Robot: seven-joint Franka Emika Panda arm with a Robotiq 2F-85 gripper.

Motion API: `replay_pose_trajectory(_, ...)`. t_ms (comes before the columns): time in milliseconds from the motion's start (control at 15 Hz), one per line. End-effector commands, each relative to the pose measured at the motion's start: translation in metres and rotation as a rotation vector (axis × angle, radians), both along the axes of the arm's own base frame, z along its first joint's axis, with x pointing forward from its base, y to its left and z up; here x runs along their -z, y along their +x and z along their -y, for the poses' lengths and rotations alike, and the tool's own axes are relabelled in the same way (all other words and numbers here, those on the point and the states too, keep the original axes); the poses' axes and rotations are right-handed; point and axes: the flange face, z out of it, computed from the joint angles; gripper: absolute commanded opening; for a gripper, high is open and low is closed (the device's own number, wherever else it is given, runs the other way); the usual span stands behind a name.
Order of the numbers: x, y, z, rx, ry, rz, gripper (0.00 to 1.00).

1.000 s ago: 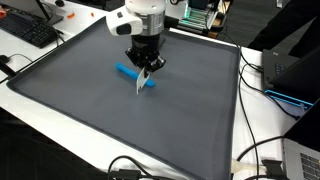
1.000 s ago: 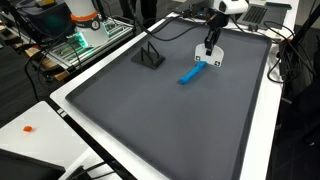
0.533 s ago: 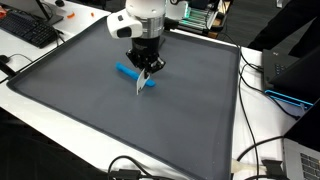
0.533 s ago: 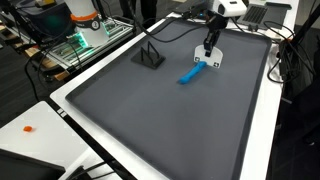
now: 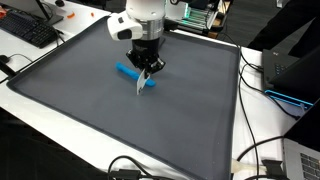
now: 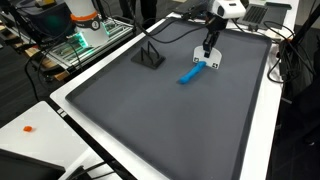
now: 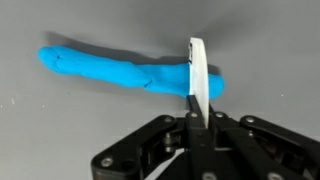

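A mat (image 5: 90, 115) lies on the counter (image 5: 22, 88) and covers most of it. A clay roll (image 5: 124, 70) lies flat on the mat, toward the mat's far side in both exterior views. The end effector (image 5: 147, 68) hangs right above the roll, with a thin blade (image 7: 196, 75) clamped between its fingers. In the wrist view the blade stands upright and crosses the roll near its right end. In an exterior view a small stand (image 6: 150, 57) sits on the mat, well apart from the roll. A keyboard (image 5: 28, 30) rests on the counter outside the mat, beyond one corner.
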Motion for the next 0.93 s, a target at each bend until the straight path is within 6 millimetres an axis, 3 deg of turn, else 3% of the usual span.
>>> replay_pose_trajectory(0, 0.023, -0.013, 0.004, -0.022, -0.009, -0.108, 0.01)
replay_pose_trajectory(467, 0.019, -0.019, 0.001, -0.045, 0.035, -0.16, 0.01)
replay_pose_trajectory(867, 0.004, -0.013, 0.001, -0.003, 0.129, -0.137, 0.01)
